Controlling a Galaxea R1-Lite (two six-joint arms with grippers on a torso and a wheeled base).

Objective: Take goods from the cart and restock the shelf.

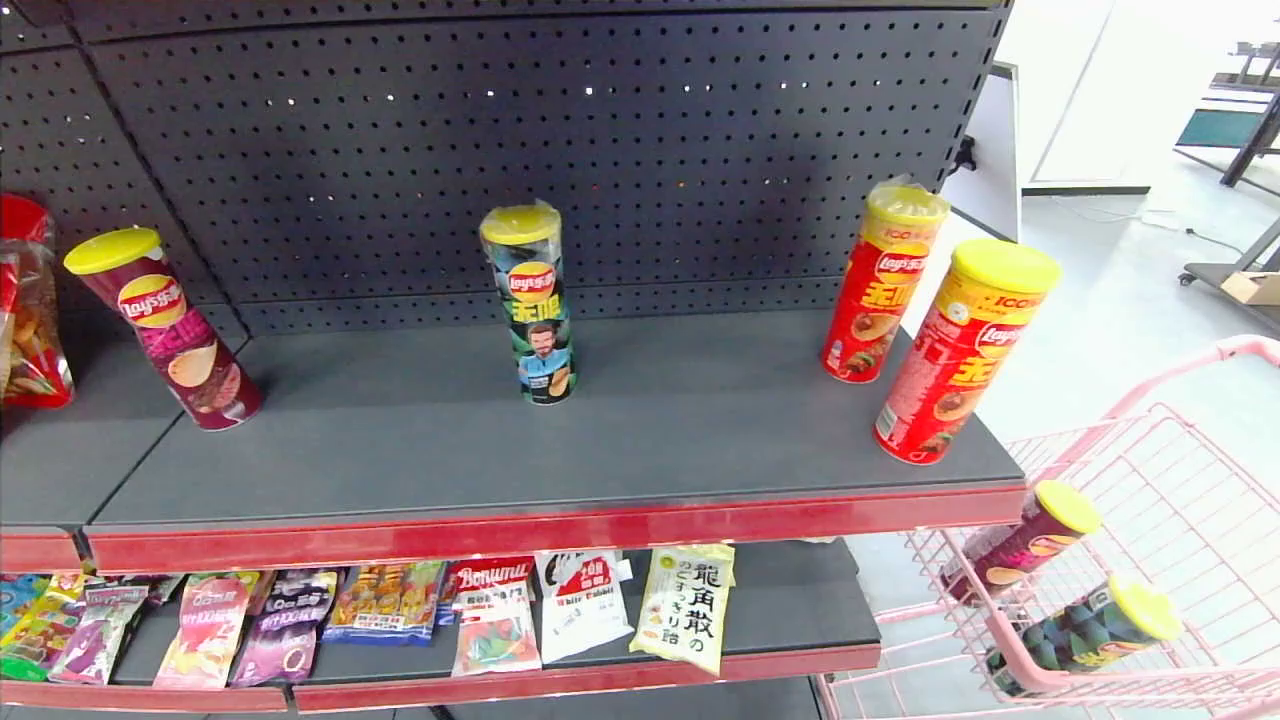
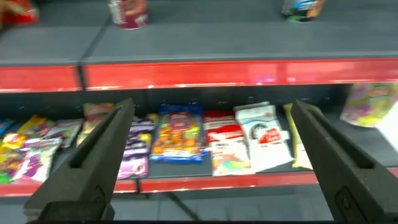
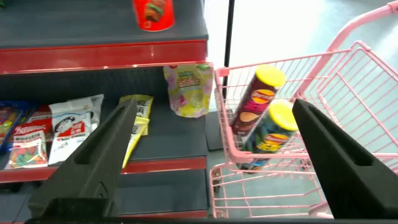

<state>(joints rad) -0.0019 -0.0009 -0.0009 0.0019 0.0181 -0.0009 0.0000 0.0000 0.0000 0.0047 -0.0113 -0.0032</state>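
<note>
The pink cart (image 1: pixel 1150 500) stands to the right of the shelf and holds a purple chip can (image 1: pixel 1020 545) and a dark green chip can (image 1: pixel 1085 635), both lying tilted. In the right wrist view these are the purple can (image 3: pixel 255 102) and green can (image 3: pixel 273 130), leaning on the cart's near wall (image 3: pixel 273 62). My right gripper (image 3: pixel 214 106) is open, low and short of the cart. My left gripper (image 2: pixel 212 109) is open, facing the lower shelf's snack bags (image 2: pixel 180 134). The upper shelf (image 1: pixel 560 440) carries a purple can (image 1: pixel 160 325), a green can (image 1: pixel 535 300) and two red cans (image 1: pixel 885 280), (image 1: pixel 965 350).
The shelf's red front lip (image 1: pixel 560 530) runs across below the cans. Snack bags (image 1: pixel 400 610) line the lower shelf. A red snack bag (image 1: pixel 25 300) sits at the far left. Wide gaps lie between the cans on the upper shelf.
</note>
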